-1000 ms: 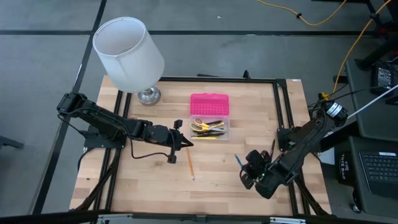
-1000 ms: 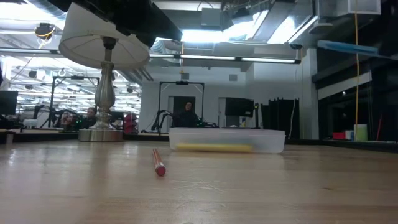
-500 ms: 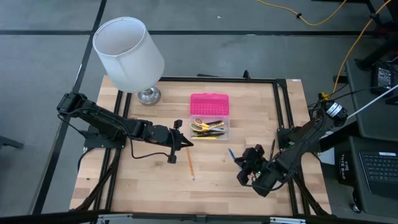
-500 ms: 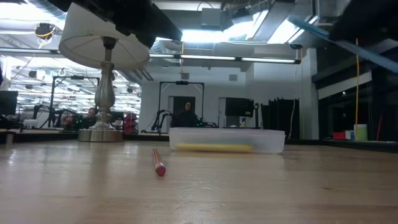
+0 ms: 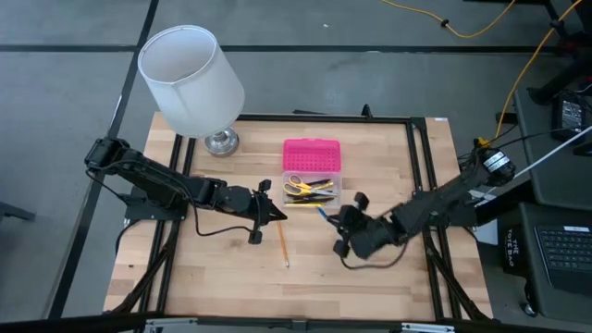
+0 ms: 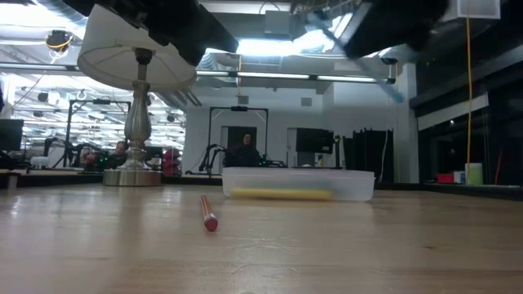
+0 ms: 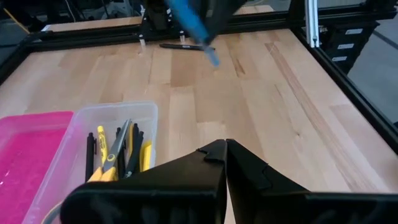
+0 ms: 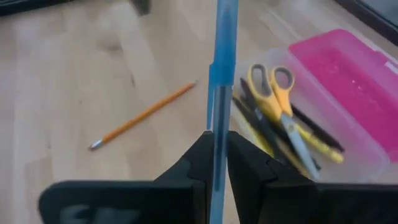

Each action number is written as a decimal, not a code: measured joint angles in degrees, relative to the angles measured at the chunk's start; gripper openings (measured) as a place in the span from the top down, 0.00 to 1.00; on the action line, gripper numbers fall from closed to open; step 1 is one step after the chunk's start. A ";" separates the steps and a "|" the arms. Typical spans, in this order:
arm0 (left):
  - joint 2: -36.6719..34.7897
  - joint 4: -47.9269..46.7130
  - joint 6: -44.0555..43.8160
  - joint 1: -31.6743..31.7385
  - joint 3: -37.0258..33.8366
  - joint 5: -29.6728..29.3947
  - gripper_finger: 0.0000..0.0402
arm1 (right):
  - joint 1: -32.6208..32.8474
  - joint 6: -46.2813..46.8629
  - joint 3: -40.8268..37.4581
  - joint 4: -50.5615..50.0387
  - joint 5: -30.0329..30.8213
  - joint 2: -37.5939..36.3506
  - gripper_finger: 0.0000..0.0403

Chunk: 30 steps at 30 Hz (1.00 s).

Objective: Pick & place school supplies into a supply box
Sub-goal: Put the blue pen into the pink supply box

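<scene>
My right gripper [image 5: 339,220] hangs above the table [image 5: 222,277], just off the near right corner of the supply box [image 5: 313,191], fingers pinched on a blue pen [image 8: 222,74]. In the right wrist view the pen runs straight out between the two pads, its far end over the box's edge. The box sits mid-table, pink lid [image 5: 312,153] folded back toward the lamp [image 5: 190,79], clear tray facing me. Inside lie the yellow-handled scissors [image 8: 277,102] on top of several black and yellow pens; the exact count is hard to read from here. One orange pencil [image 5: 282,244] lies alone on the wood, on the near side of the box, between my two arms and touching neither. My left gripper [image 5: 275,214] waits to the left of the box, fingers pressed together with nothing between them, tips pointing right, past the tray's near side. From table height the pencil's red eraser end shows nearest, with the tray behind it.
</scene>
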 joint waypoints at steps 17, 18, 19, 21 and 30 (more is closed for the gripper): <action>0.00 0.11 -4.56 0.02 0.00 -0.01 0.99 | -20.89 -35.67 0.02 5.06 -23.96 0.00 0.89; 0.00 0.11 -4.56 0.02 0.00 -0.01 0.99 | -21.90 -37.65 0.02 4.78 -24.93 0.00 0.89; 0.00 0.11 -4.53 0.00 0.00 -0.01 0.99 | -22.83 -39.26 0.02 4.46 -25.56 0.00 0.89; 0.00 0.14 -4.48 0.01 0.00 -0.01 0.99 | -24.54 -41.27 0.02 3.27 -27.01 0.00 0.89; 0.00 0.36 -4.43 0.11 0.00 -3.60 0.99 | -28.63 -45.34 -0.58 0.33 -33.06 0.31 0.89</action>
